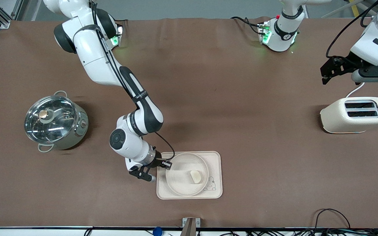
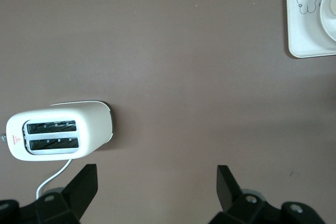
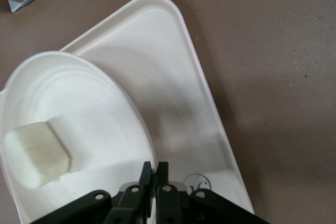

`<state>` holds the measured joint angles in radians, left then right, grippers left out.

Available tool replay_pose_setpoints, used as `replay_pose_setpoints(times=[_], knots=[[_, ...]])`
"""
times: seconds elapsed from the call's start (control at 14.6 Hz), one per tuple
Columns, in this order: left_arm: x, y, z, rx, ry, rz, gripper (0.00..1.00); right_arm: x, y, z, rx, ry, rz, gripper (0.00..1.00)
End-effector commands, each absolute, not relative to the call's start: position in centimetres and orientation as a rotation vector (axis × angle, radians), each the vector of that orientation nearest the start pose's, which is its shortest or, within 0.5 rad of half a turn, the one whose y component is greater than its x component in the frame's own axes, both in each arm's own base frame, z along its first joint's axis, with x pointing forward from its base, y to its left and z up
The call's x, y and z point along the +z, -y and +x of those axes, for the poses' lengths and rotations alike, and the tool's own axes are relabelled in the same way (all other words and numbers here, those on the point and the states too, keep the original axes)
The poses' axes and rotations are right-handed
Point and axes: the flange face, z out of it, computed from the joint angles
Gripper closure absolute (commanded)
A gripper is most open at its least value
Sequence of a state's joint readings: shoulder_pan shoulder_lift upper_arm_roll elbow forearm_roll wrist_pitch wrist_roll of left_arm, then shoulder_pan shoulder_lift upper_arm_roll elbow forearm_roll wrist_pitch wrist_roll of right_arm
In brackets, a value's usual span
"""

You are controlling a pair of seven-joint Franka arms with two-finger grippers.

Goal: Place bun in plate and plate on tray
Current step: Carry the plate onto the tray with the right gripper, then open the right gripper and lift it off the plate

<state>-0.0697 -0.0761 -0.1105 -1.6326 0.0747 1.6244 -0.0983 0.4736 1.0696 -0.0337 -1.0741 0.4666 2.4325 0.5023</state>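
Note:
The round cream plate [image 1: 179, 188] lies over the cream rectangular tray [image 1: 217, 164] near the front camera's edge of the table. The small cream-white bun [image 1: 195, 177] lies in the plate. My right gripper [image 1: 166, 165] is shut on the plate's rim on the side toward the right arm's end. In the right wrist view its gripper [image 3: 155, 167] pinches the rim of the plate [image 3: 79, 93], with the bun [image 3: 37, 153] inside and the tray [image 3: 178, 77] beneath. My left gripper [image 1: 335, 70] is open and empty, waiting high over the table by the toaster; its jaws stand wide apart in the left wrist view [image 2: 157, 174].
A cream toaster [image 1: 354, 114] stands toward the left arm's end and shows in the left wrist view [image 2: 58, 132]. A steel pot with a glass lid [image 1: 56, 123] stands toward the right arm's end. Cables [image 1: 333, 216] lie at the front edge.

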Motion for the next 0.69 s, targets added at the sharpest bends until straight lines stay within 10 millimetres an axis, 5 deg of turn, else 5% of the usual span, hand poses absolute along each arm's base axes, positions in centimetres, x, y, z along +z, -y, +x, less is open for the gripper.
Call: replay_pose_setpoints(times=[0.0,0.14,0.34,0.62], knots=[[64.4,9.5,52.9,-0.096,-0.129,-3.069,0.00,19.4,-34.8,72.2,-0.149,-0.462,-2.681,0.64],[64.4,9.5,53.0,-0.094,-0.129,-3.069,0.00,20.3,-34.0,72.7,-0.141,-0.472,-2.670,0.44],[64.2,9.6,53.1,-0.089,-0.130,-3.069,0.00,25.5,-33.6,72.8,-0.100,-0.414,-2.679,0.32],[63.8,9.9,53.3,-0.077,-0.135,-3.070,0.00,31.9,-26.7,72.9,-0.020,-0.234,-2.730,0.28]])
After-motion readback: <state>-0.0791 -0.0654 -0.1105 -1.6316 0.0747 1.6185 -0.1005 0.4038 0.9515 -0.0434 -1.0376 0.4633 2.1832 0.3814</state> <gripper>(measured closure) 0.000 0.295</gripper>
